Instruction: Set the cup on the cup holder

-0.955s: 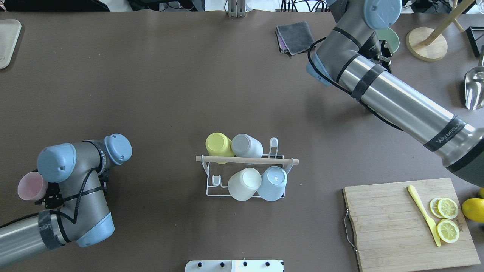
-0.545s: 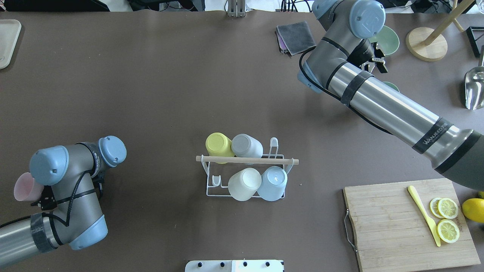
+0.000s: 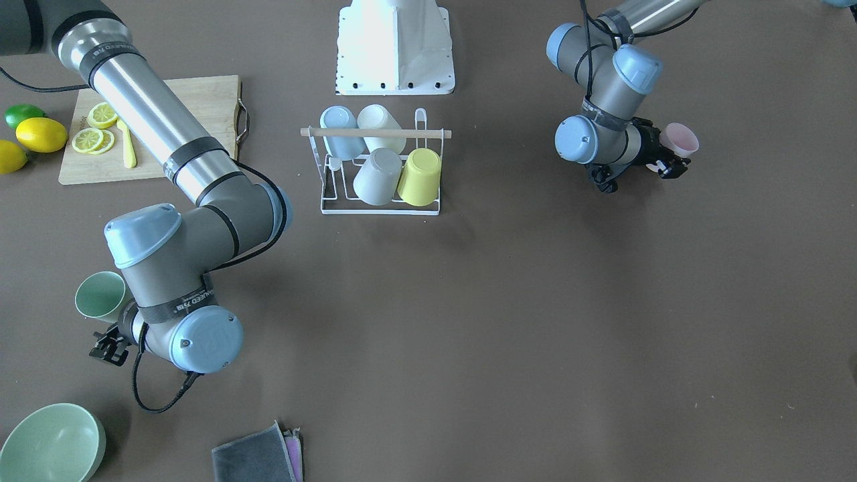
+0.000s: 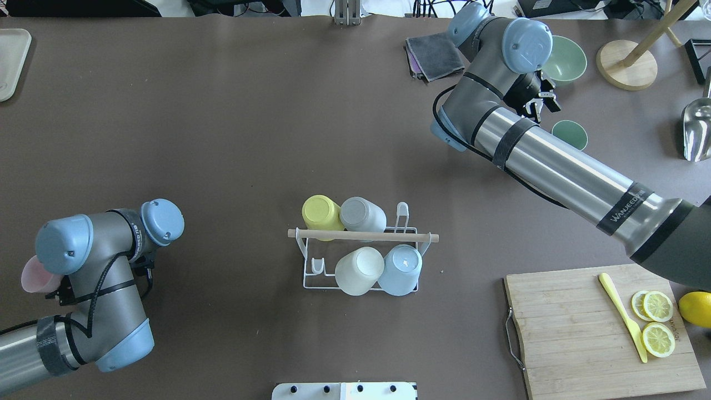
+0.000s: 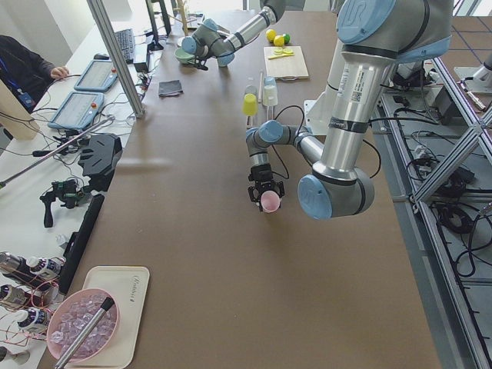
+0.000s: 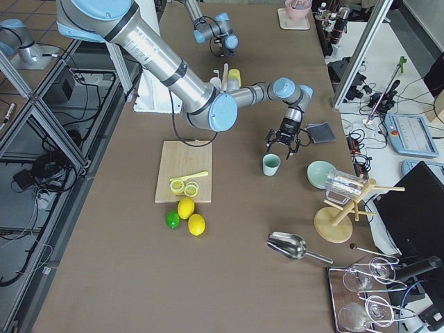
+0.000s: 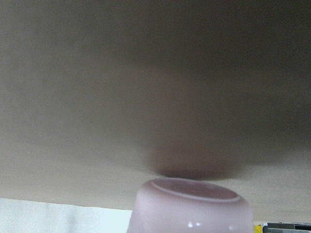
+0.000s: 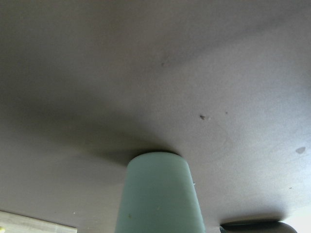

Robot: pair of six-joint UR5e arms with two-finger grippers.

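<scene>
The cup holder (image 4: 361,236), a white wire rack with a wooden rod on top, stands mid-table near the robot and carries a yellow, a grey, a cream and a blue cup. My left gripper (image 4: 47,283) is closing on a pink cup (image 4: 32,275) at the near left, its base facing the left wrist camera (image 7: 192,206). A green cup (image 4: 569,135) stands upright on the table at the far right. My right gripper (image 4: 537,101) hangs open just beside the green cup (image 6: 270,164), apart from it.
A green bowl (image 4: 565,58) and a grey cloth (image 4: 436,54) lie at the far right edge. A wooden stand (image 4: 627,65) and a metal scoop (image 4: 697,130) sit further right. A cutting board (image 4: 577,344) with lemon slices and a yellow knife is at the near right.
The right arm swung leftward, uncovering the green cup that stands on the table. The left arm drifted slightly left with the pink cup still between its fingers.
</scene>
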